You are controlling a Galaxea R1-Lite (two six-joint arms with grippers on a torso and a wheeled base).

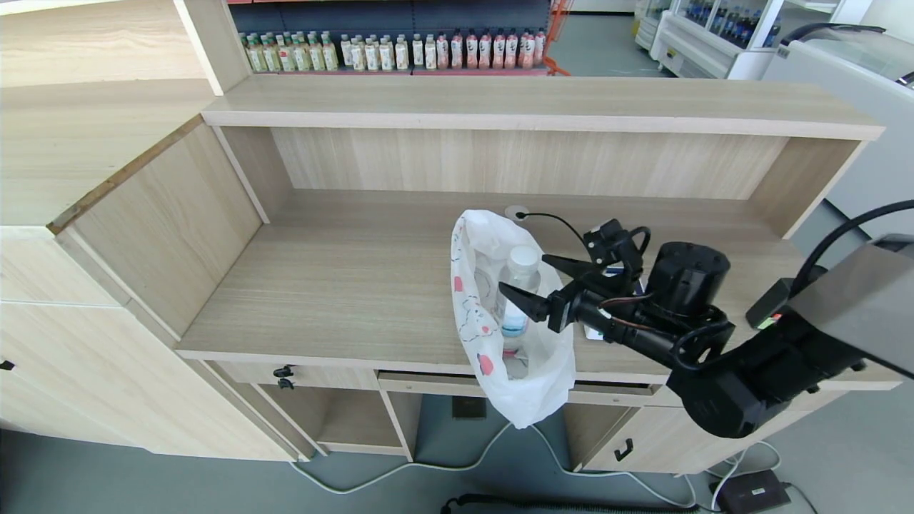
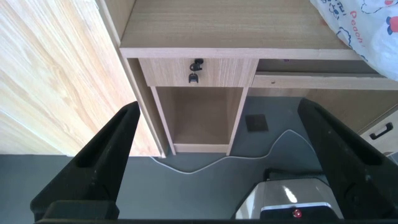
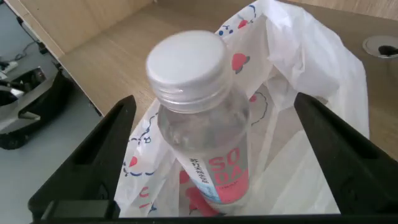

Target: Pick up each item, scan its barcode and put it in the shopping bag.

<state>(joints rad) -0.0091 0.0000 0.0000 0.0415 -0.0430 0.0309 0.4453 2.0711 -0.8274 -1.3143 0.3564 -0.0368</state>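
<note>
- The shopping bag [image 1: 493, 335], white plastic printed with small red and blue figures, lies open on the wooden counter [image 1: 343, 285] right of centre. Its lower part droops over the near edge.
- Inside the bag's mouth is a clear bottle [image 1: 519, 285] with a white screw cap and a pink and blue label. Its cap end points toward the far side.
- The right gripper [image 1: 522, 273] hangs at the bag's right side, over the bottle's cap end. Its two black fingers are spread wide and released. In the right wrist view the bottle [image 3: 199, 112] sits in the gap between them, touched by neither, with the bag [image 3: 311, 74] crumpled around it.
- The left gripper [image 2: 217, 107] is above counter height, near the left front of the cabinet. Its fingers are also spread apart and grasp nothing.
- Past it is a drawer with a key in its lock [image 2: 196, 70], above an open cubby. A corner of the bag [image 2: 360, 31] hangs to the right.
- A white cable [image 1: 400, 467] runs along the floor under the counter.
</note>
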